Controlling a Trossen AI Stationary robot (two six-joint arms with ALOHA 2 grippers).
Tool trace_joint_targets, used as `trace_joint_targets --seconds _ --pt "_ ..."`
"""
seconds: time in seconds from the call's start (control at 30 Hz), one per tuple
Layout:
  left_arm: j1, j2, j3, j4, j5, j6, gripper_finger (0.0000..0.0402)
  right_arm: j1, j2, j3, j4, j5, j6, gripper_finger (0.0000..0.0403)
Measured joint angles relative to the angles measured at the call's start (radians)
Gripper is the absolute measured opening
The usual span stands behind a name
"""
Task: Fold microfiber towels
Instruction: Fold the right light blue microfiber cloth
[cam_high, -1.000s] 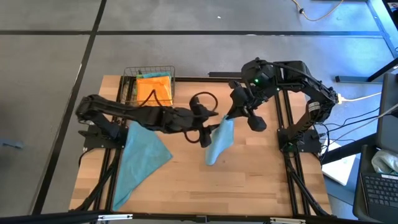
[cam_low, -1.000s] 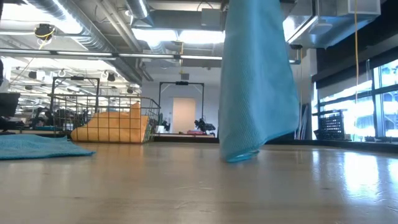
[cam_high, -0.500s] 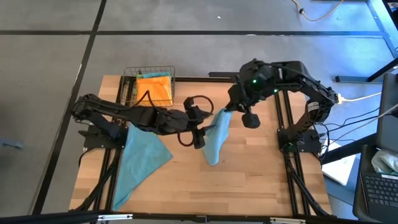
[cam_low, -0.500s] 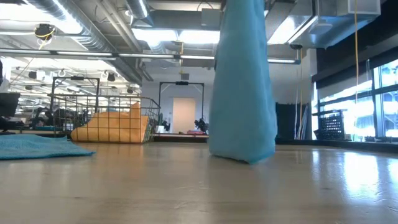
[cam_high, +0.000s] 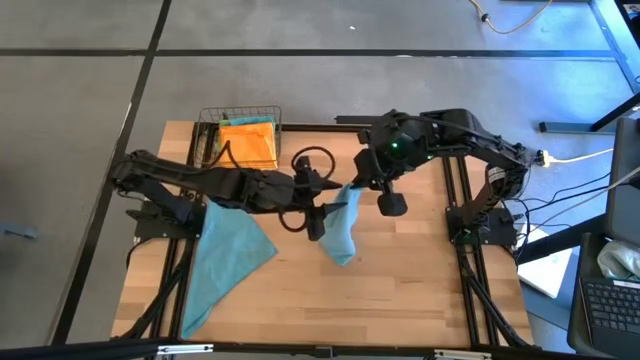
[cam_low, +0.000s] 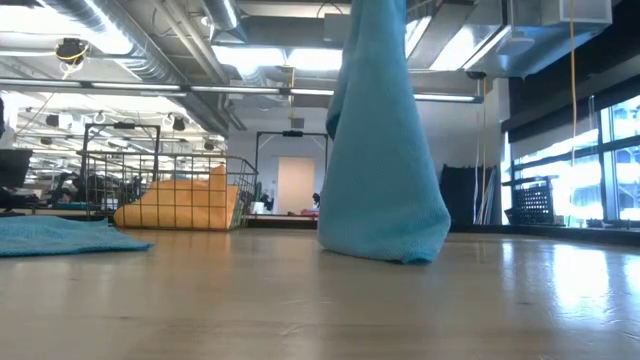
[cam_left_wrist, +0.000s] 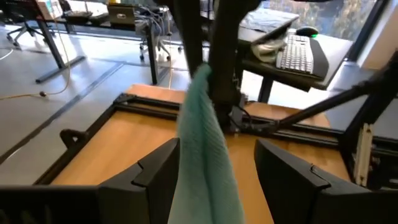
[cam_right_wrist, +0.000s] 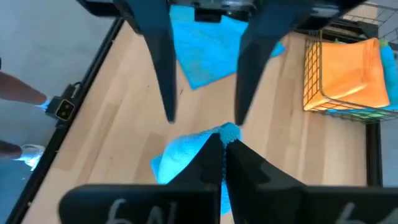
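Hanging towel: teal towel (cam_low: 383, 170) dangles by one corner, its lower end hanging smooth near the bench (cam_high: 400, 285), likely to let it drape open.
Right pincer (cam_right_wrist: 222, 144): clamped together on that top corner.
Left pincer (cam_left_wrist: 214, 171): fingers apart, straddling the hanging cloth, apparently ready to take an edge.
Spare towel (cam_high: 225, 255): flat beside the left arm.
Basket (cam_high: 240, 135): orange towel (cam_high: 248, 140) stored at the far edge.

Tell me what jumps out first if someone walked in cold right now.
The teal towel hanging mid-table from the shut right pincer, its bottom smooth and close to the wood. The left pincer stands open around it. Then the wire basket with an orange towel at the back, left of centre.
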Motion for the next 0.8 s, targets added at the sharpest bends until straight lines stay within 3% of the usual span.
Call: trace_joint_targets --seconds 0.2,0.43,0.8 --pt "-0.004 -0.009 0.000 -0.086 -0.025 -0.039 0.0199 0.007 0.000 0.000 0.012 0.067 0.012 0.0012" --pt "-0.016 -0.001 0.000 -0.095 -0.030 -0.098 0.0199 0.042 0.000 0.000 0.050 0.051 0.000 0.0012" --pt "-0.010 -0.001 0.000 -0.205 -0.142 -0.097 0.0199 0.047 0.003 0.000 0.066 0.025 0.001 0.0012"
